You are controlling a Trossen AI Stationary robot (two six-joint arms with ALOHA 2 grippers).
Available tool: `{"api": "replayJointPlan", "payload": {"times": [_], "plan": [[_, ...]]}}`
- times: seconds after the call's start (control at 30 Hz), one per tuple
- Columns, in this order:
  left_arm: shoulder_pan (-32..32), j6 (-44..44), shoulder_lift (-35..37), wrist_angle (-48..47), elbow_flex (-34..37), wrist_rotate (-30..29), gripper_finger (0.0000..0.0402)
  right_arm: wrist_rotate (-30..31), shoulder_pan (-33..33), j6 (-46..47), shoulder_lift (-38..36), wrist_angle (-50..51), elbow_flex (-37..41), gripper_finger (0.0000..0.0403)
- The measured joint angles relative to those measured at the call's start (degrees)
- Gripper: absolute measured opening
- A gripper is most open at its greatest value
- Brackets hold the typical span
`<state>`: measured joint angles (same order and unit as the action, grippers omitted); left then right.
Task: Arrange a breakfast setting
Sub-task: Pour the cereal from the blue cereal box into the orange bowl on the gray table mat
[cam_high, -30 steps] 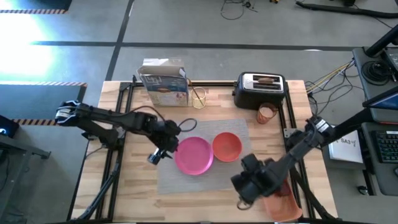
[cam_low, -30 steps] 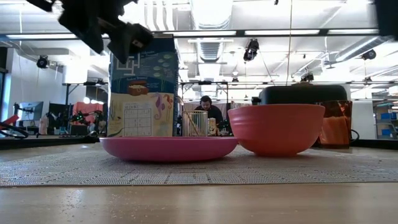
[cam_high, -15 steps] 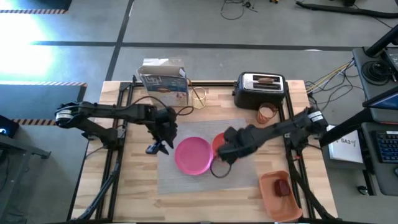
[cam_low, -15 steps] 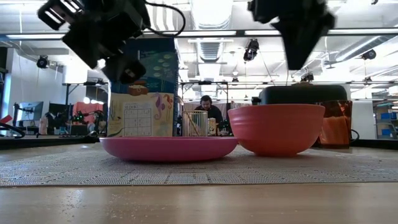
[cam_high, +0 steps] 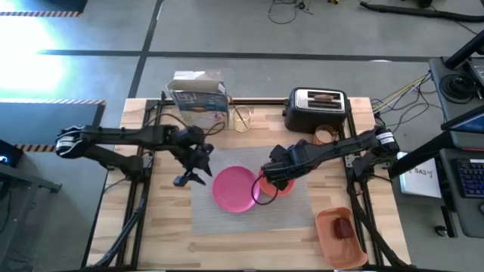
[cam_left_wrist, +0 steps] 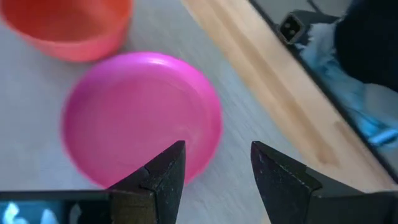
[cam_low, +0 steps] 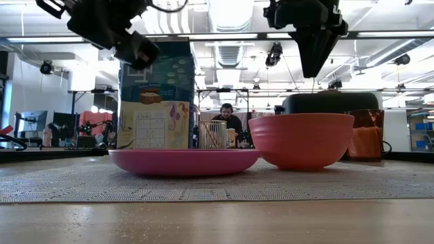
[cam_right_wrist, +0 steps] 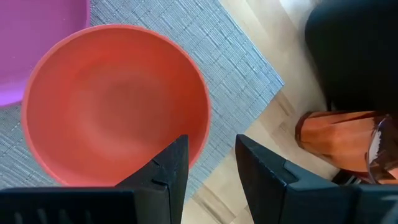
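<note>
The pale wooden surface [cam_high: 151,219] stands on a grey concrete floor; in the low view an office room with ceiling lights and a seated person [cam_low: 224,116] lies behind it. From the left at 9 o'clock, the left gripper [cam_high: 190,172] hangs above the left edge of the grey placemat [cam_high: 227,219], its fingers [cam_left_wrist: 163,169] parted and empty. At 11 o'clock stands a blue carton [cam_high: 198,100]. The pink plate [cam_high: 235,189] lies mid-placemat, with the orange bowl [cam_high: 283,183] just at its 3 o'clock. The right gripper [cam_high: 274,178] hovers over the bowl's rim, fingers [cam_right_wrist: 169,165] apart, holding nothing. At 1 o'clock sits the toaster [cam_high: 316,107] with toast [cam_high: 321,96] in a slot, and the orange cup [cam_high: 324,137] before it. At 5 o'clock the orange tray [cam_high: 342,236] holds the apple [cam_high: 344,227]. The near-left corner lies bare.
</note>
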<state>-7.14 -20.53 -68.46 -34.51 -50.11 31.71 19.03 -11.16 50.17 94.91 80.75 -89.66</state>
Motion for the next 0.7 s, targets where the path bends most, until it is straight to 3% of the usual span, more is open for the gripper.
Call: {"api": "replayJointPlan", "payload": {"times": [0.2, 0.33, 0.43, 0.7], "plan": [[-0.79, 7.06, 8.86, 6.13, 7.77, -5.99, 0.0166, 3.79, -0.19, -1.76, 0.00, -0.04, 0.65, 0.0123], [-1.01, 13.31, 16.87, 13.18, 14.31, -12.36, 0.0166, 9.49, 0.15, -4.85, 0.00, -0.06, 0.85, 0.0123], [-1.00, 12.35, 22.43, 19.82, 17.96, -18.11, 0.0166, 14.14, 0.75, -6.54, 0.00, -0.10, 0.85, 0.0123], [-1.00, 8.77, 30.52, 25.56, 20.71, -44.61, 0.0166, 21.09, 3.44, -7.67, -0.07, -1.00, 2.00, 0.0123]]}}
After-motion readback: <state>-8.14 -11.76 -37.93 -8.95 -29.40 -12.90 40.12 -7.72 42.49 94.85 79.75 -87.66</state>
